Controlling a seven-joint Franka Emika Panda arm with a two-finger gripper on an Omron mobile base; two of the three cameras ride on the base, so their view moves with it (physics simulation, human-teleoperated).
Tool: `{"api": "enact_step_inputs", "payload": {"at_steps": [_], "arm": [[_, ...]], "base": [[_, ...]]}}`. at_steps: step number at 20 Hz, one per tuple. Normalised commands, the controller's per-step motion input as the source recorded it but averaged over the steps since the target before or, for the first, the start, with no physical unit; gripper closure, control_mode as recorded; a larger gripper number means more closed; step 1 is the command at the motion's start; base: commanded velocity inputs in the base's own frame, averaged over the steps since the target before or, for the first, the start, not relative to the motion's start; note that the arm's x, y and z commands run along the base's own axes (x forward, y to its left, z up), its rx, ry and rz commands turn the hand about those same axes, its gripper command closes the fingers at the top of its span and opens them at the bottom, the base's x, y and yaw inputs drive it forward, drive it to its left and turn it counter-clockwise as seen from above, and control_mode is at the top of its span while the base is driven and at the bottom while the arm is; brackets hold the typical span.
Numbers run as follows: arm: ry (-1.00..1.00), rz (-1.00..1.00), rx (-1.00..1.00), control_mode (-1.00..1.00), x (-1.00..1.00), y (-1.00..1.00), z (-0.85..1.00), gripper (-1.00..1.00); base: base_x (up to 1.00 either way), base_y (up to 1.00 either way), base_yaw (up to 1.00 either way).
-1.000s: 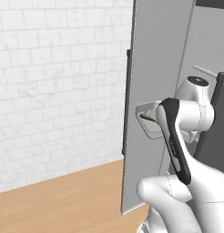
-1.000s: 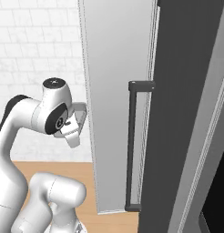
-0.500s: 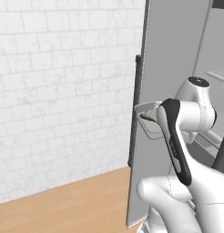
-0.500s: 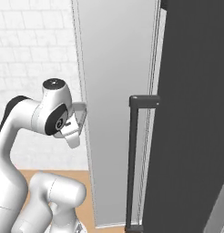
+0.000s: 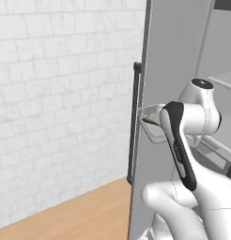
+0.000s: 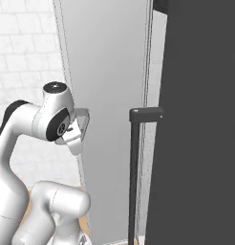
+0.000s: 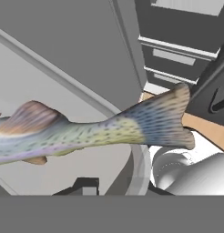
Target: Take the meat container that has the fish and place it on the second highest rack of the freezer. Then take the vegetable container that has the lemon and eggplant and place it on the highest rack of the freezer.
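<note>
The meat container (image 5: pixel 153 124) is a clear tub held high beside my white forearm, close to the edge of a grey door. From the right base view the container (image 6: pixel 81 123) sits against my wrist. In the hand view the speckled fish (image 7: pixel 91 129) lies across the picture inside the tub, whose clear rim (image 7: pixel 140 167) curves below the tail. My gripper (image 7: pixel 91 187) is shut on the tub's edge, with one dark fingertip (image 7: pixel 85 184) showing under the fish. The vegetable container with the lemon and eggplant is out of view.
A tall grey door (image 5: pixel 176 70) with a dark vertical handle (image 5: pixel 134 123) stands straight ahead, with white rails (image 5: pixel 216 147) behind my arm. A dark panel (image 6: pixel 200 124) with a black bar handle (image 6: pixel 134 177) stands at the right. White brick wall (image 5: pixel 61 103) and wood floor (image 5: pixel 84 211) lie to the left.
The room has shifted in both base views, so the camera has moved: door and handles slid leftward in the right one. My arm keeps the same pose with the tub in its grip.
</note>
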Motion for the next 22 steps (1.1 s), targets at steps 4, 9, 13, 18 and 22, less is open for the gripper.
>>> {"api": "enact_step_inputs", "payload": {"at_steps": [4,9,13,18,22], "arm": [[0.0,0.0,0.0,1.0,0.0,0.0,0.0,1.0],[0.0,0.0,0.0,1.0,0.0,0.0,0.0,1.0],[0.0,0.0,0.0,1.0,0.0,0.0,0.0,1.0],[0.0,0.0,0.0,1.0,0.0,0.0,0.0,1.0],[0.0,0.0,0.0,1.0,0.0,0.0,0.0,1.0]], "base": [[0.0,0.02,-0.41],[0.01,-0.03,-0.53],[0.21,-0.01,-0.62],[0.1,0.12,-0.63],[0.12,0.38,-0.6]]}}
